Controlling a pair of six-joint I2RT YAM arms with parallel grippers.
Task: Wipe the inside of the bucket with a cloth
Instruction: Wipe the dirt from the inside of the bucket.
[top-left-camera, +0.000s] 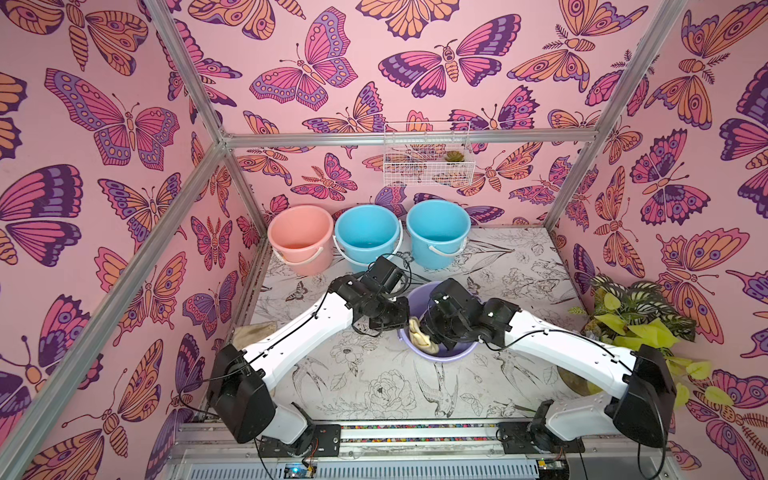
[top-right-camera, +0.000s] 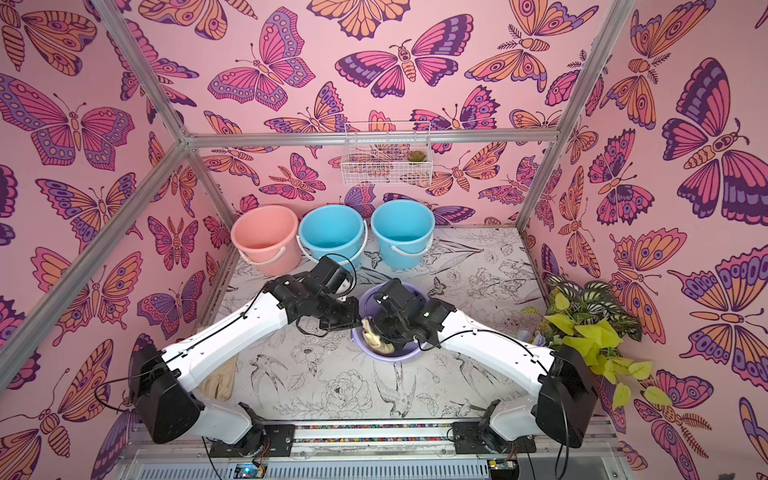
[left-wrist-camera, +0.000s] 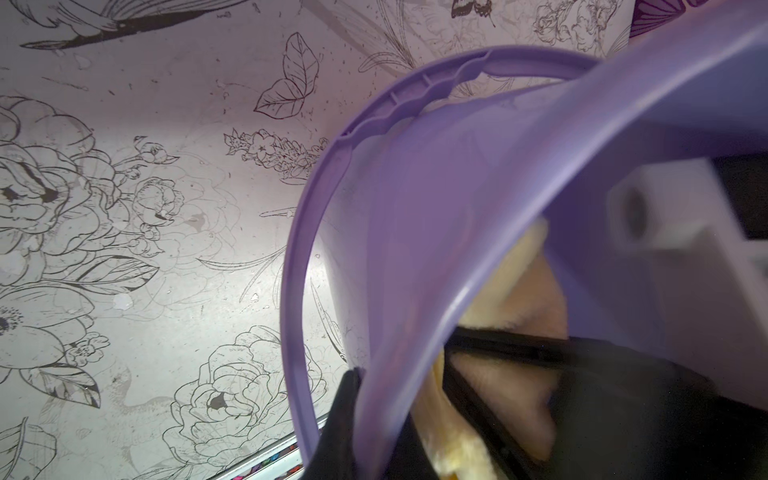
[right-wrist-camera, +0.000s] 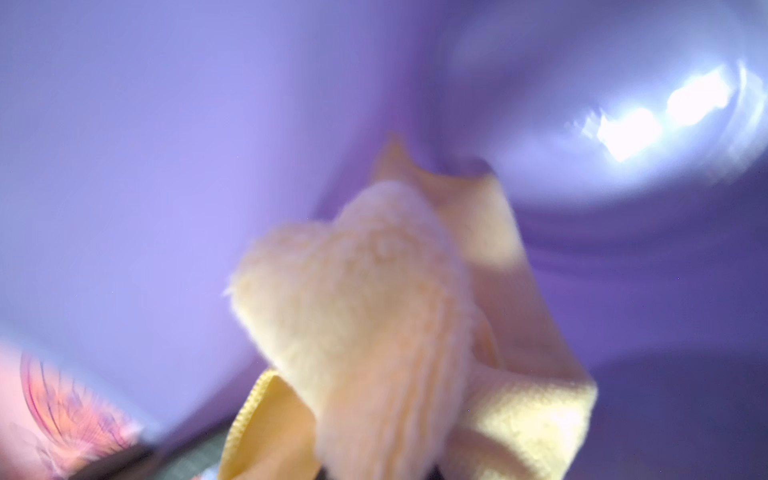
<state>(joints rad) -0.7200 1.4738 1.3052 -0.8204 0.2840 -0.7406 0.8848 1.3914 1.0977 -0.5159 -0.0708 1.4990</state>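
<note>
The left pincer (left-wrist-camera: 374, 415) is clamped on the rim of the purple bucket (left-wrist-camera: 415, 216), likely to steady it, while the right pincer (top-left-camera: 434, 334), reaching inside, grips the yellow cloth (right-wrist-camera: 374, 291) bunched ahead of its tips against the wall

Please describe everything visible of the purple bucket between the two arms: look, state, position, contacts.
The purple bucket is smooth lavender plastic, round, with a rim lip and a matching ribbed handle lowered outside its wall. It sits on the flower-printed table, its mouth open towards the camera above. The left gripper is shut on its rim. The right gripper reaches inside, shut on the pale yellow cloth. Whether the bucket tilts cannot be told.
</note>
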